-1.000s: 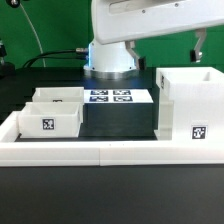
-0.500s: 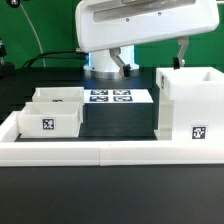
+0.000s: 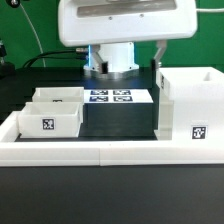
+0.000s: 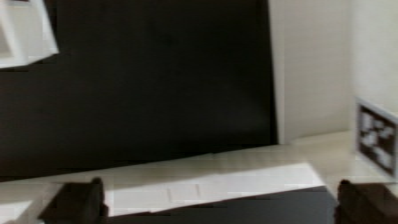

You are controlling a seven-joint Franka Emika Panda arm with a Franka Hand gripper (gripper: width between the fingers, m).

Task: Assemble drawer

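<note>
The drawer's tall open-topped box housing (image 3: 190,105) stands at the exterior view's right, with a tag on its front. The two small trays (image 3: 50,117) (image 3: 58,96) sit one behind the other at the left. My gripper (image 3: 125,57) hangs high over the middle of the table, apart from every part. In the wrist view the gripper (image 4: 221,203) is open wide, with dark fingertips (image 4: 75,200) and nothing between them. That view shows a white part with a tag (image 4: 377,140), probably the housing, and a white corner (image 4: 22,35), probably a tray.
The marker board (image 3: 112,97) lies flat on the black table between the trays and the housing. A long low white wall (image 3: 110,151) edges the table's front; it also shows in the wrist view (image 4: 196,182). The robot base (image 3: 115,62) stands behind.
The arm's white hand has moved toward the exterior view's left and now fills more of the top of that view. The drawer parts have not moved.
</note>
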